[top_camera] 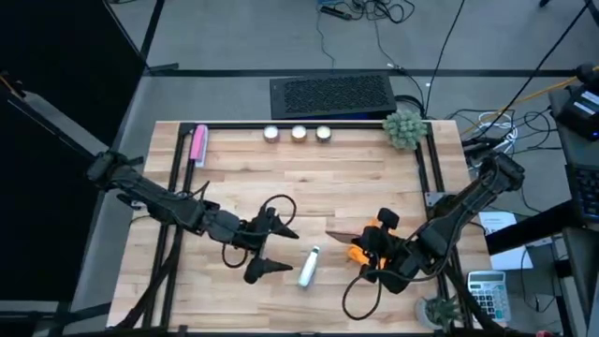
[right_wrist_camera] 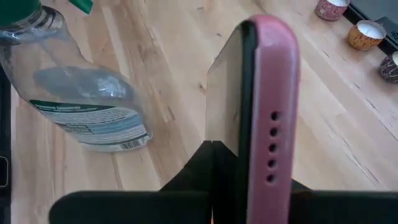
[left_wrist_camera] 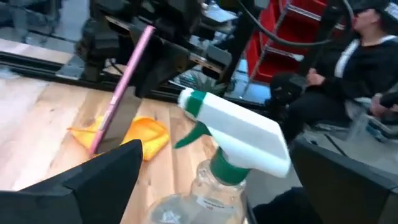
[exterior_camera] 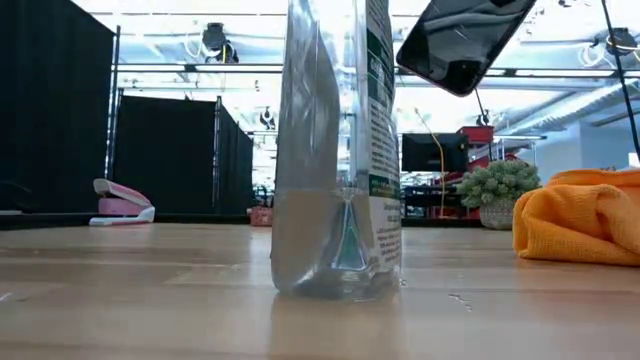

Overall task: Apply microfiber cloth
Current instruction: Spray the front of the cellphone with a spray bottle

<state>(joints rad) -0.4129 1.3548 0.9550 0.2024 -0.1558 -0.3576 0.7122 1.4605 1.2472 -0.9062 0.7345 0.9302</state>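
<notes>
The orange microfiber cloth [top_camera: 358, 251] [exterior_camera: 585, 215] [left_wrist_camera: 148, 134] lies crumpled on the wooden table, near the right. Just above it my right gripper [top_camera: 376, 239] is shut on a black smartphone in a pink case [top_camera: 344, 230] [exterior_camera: 462, 38] [left_wrist_camera: 121, 93], held in the air. A clear spray bottle with a white and green head [top_camera: 308, 267] [exterior_camera: 340, 150] [left_wrist_camera: 233, 127] stands on its base at the table's near middle. My left gripper [top_camera: 281, 250] is open, its fingers level on either side of the bottle's left face, apart from it. My right gripper pinches one end of the smartphone [right_wrist_camera: 268, 186] between its two fingers. The phone sticks out past the fingers toward the table's left, its pink-cased long edge [right_wrist_camera: 272, 93] turned toward the wrist camera. It is tilted and lifted clear of the table and the cloth.
A pink stapler [top_camera: 197, 145] [exterior_camera: 122, 203] lies at the far left. Three candles [top_camera: 298, 133] and a potted plant [top_camera: 404, 129] stand along the far edge, and another small plant [top_camera: 440, 309] at the near right. A person [left_wrist_camera: 367, 56] sits beyond the table.
</notes>
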